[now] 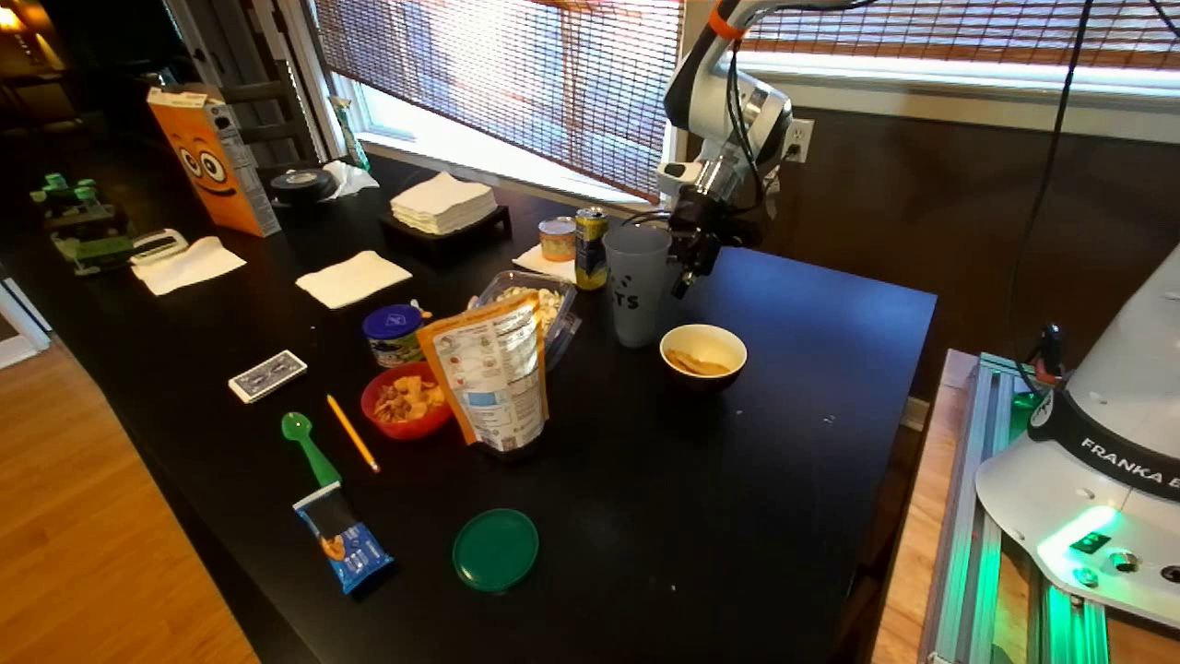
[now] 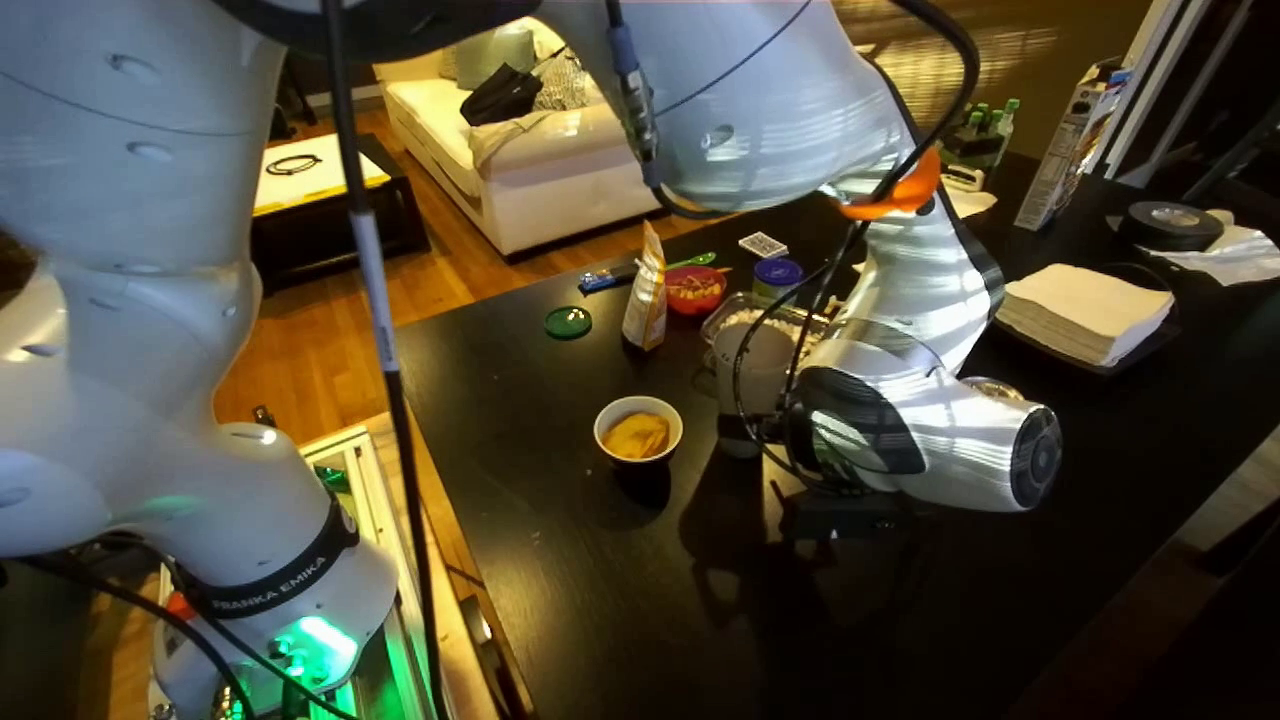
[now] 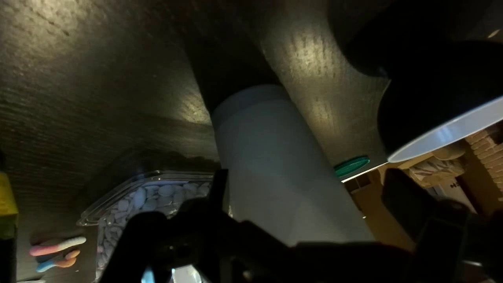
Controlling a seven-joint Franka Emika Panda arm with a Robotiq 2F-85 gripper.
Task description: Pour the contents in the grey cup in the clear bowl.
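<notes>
The cup (image 1: 636,288) stands upright on the desk (image 1: 599,553), not yet lifted; what it holds does not show in any of the 3 views. The hand (image 3: 306,181) is right up to it, spread wide: in the wrist view the cup lies between the 2 fingers (image 3: 219,191), very near 1 of them, with a gap to the other. Whether that nearer finger touches I can't tell.

So I judge the present step to be the grasp, with the lift, the carry and the pour all still to do. The next move calls for bringing the fingers evenly about the cup's side, then closing just firmly enough to hold it; the wall looks like thin plastic and would likely give under a hard squeeze.

I take the see-through vessel near the cup to be the clear bowl (image 3: 118,199); white pieces (image 3: 161,198) lie in it. The carry should be short, but the cup wants raising until its foot clears that rim, then a slow tilt with its mouth over the middle.

The bag (image 1: 493,378) stands just beside the clear bowl and could be knocked. The can (image 1: 591,247) is near the cup, and the black bowl (image 1: 724,346) is near on another side, so the lift had better go straight up before any sideways move.
</notes>
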